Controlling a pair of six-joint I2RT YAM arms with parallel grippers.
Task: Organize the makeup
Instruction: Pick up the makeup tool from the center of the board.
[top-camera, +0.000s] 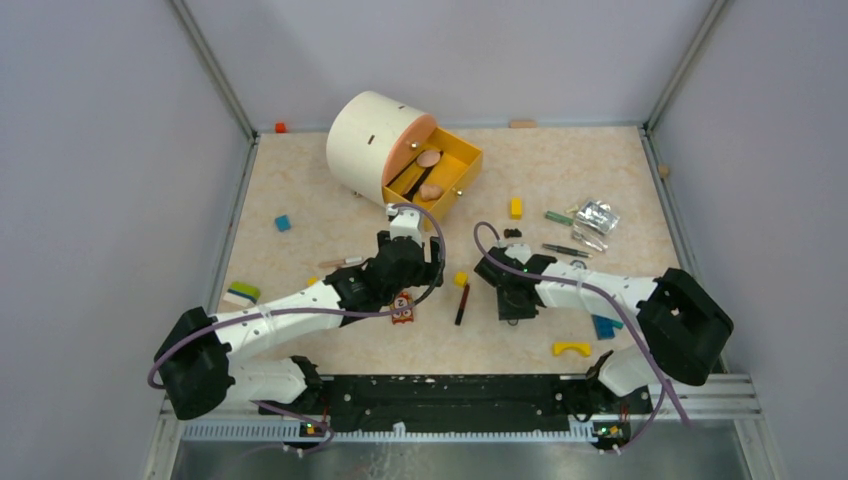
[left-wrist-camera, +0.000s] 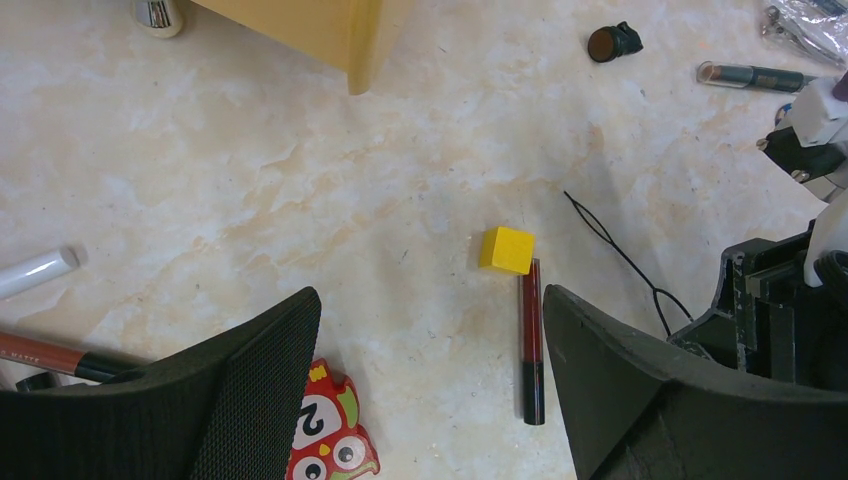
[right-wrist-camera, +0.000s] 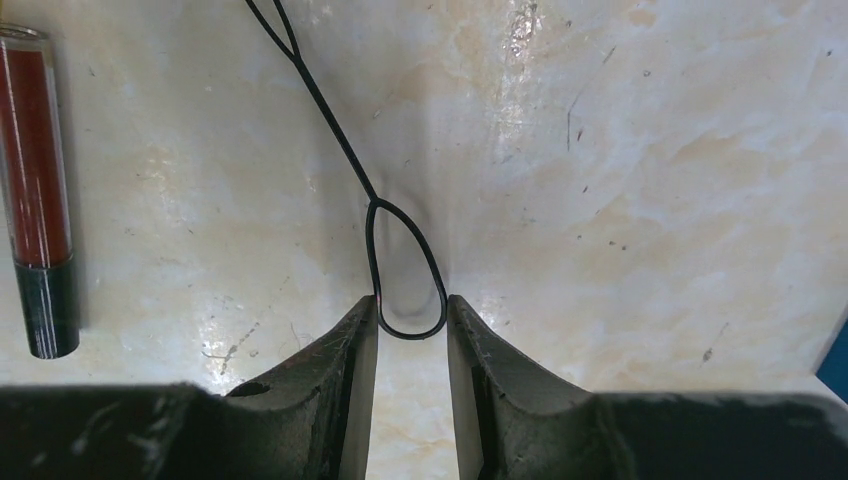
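A black wire-loop tool (right-wrist-camera: 405, 270) lies on the table, and the end of its loop sits between the tips of my right gripper (right-wrist-camera: 412, 312). The jaws are narrowly apart and low on the table (top-camera: 505, 295). A red-and-black stick (left-wrist-camera: 531, 340) lies beside a small yellow block (left-wrist-camera: 506, 250), just inside the right finger of my left gripper (left-wrist-camera: 430, 330), which is wide open and empty above the table. The stick also shows in the right wrist view (right-wrist-camera: 38, 190). Peach puffs (top-camera: 429, 158) and dark sticks lie in the yellow drawer (top-camera: 466, 160).
The drawer juts from a cream round box (top-camera: 372, 138). An orange-red toy figure (left-wrist-camera: 325, 435) lies by my left finger. More sticks (top-camera: 565, 250) and a foil packet (top-camera: 598, 215) lie at the right, and pencils (left-wrist-camera: 50, 355) at the left. Small yellow (top-camera: 516, 207) and blue (top-camera: 283, 222) blocks are scattered.
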